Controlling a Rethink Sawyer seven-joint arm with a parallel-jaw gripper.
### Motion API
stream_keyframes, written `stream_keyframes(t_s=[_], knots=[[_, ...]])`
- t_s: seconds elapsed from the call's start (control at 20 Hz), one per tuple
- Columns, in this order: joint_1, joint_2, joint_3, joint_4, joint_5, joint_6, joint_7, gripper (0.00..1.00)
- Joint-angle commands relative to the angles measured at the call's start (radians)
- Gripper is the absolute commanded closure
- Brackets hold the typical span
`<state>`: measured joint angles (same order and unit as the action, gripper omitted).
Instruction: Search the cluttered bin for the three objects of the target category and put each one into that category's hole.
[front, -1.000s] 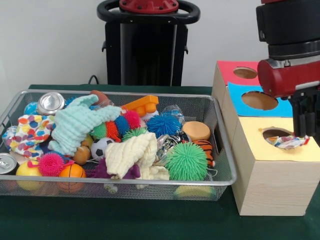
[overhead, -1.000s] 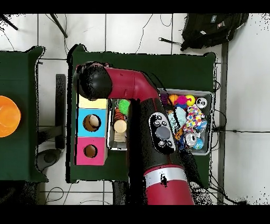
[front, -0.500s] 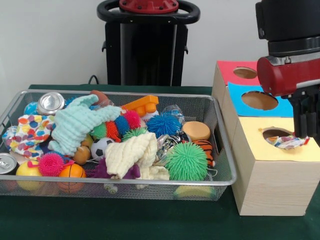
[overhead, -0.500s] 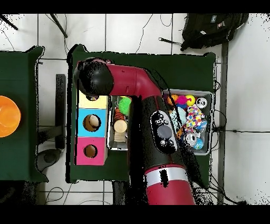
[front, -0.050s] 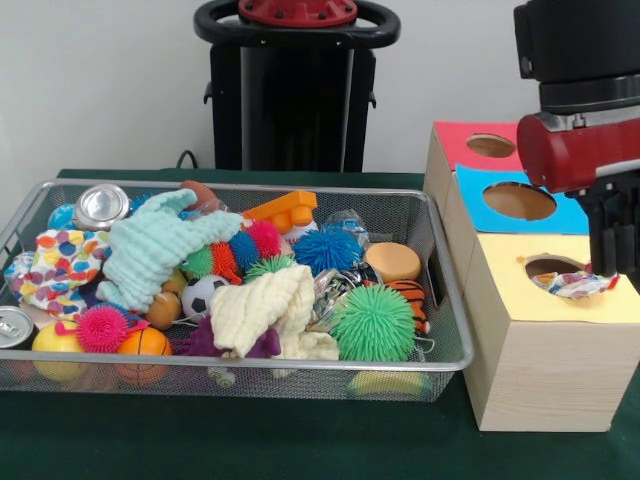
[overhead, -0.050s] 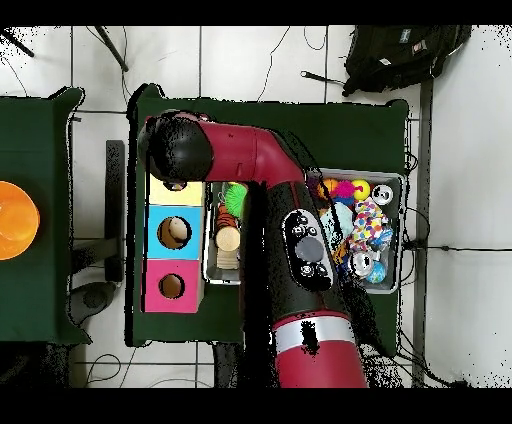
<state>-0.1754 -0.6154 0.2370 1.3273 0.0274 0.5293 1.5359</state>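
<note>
1. Gripper (front, -0.050s: 612, 235): above the yellow box (front, -0.050s: 545, 350), at the tabletop's right edge in the front view; it is closed.
2. Wrapper (front, -0.050s: 572, 284): crumpled, lodged in the yellow box's hole (front, -0.050s: 553, 267), partly proud of the rim.
3. Bin (front, -0.050s: 440, 300): still cluttered with balls, cloths and cans.
4. Step in hand, as judged: seating the wrapper. Done well, it drops clear through the hole; a push straight down at its centre would avoid snagging the rim.
</note>
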Motion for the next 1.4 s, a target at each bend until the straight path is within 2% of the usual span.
stream_keyframes(t_s=[0.05,0.3,0.55,0.6,1.4], knots=[[-0.065,0.048,0.063,0.083,-0.022,0.05,0.021,1.0],[-0.118,0.046,0.12,0.143,-0.015,0.0,0.006,1.0],[-0.144,0.06,0.157,0.144,-0.025,-0.017,0.003,1.0],[-0.149,0.061,0.165,0.146,-0.031,-0.018,0.01,0.0],[-0.157,0.054,0.188,0.164,-0.048,-0.029,0.027,0.0]])
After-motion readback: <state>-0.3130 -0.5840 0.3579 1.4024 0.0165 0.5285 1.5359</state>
